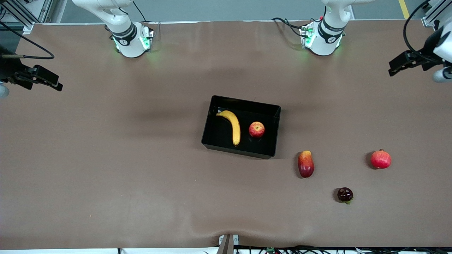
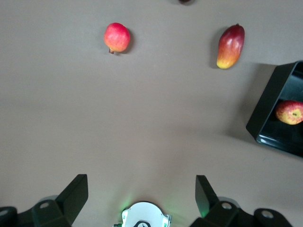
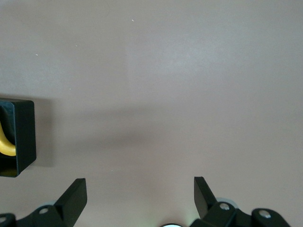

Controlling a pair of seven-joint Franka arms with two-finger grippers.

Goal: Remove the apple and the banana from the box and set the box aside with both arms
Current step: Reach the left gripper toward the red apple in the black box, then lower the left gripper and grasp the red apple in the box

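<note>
- Since nothing's been touched yet, basically the whole job is left: two fruits to lift out, then shove the box (image 1: pixel 241 126) aside with both arms.
- Nearest the front camera, counting from the box: one red-yellow mango-looking fruit (image 1: pixel 305 164), then one dark round fruit and one pomegranate (image 1: pixel 381 159), all toward the left arm's end of the table. Leave those alone.
- One box, mid-table, sitting flat.
- Inside it: one banana (image 1: pixel 232 125) and one apple (image 1: pixel 256 129), side by side, not touching.
- Farther than the box, two grippers are parked up high. Left gripper (image 2: pixel 142 194) hangs over bare table at its own end, jaws spread wide, holding nothing.
- Right gripper (image 3: pixel 140 195) is the same at its end: wide apart, empty, waiting.
</note>
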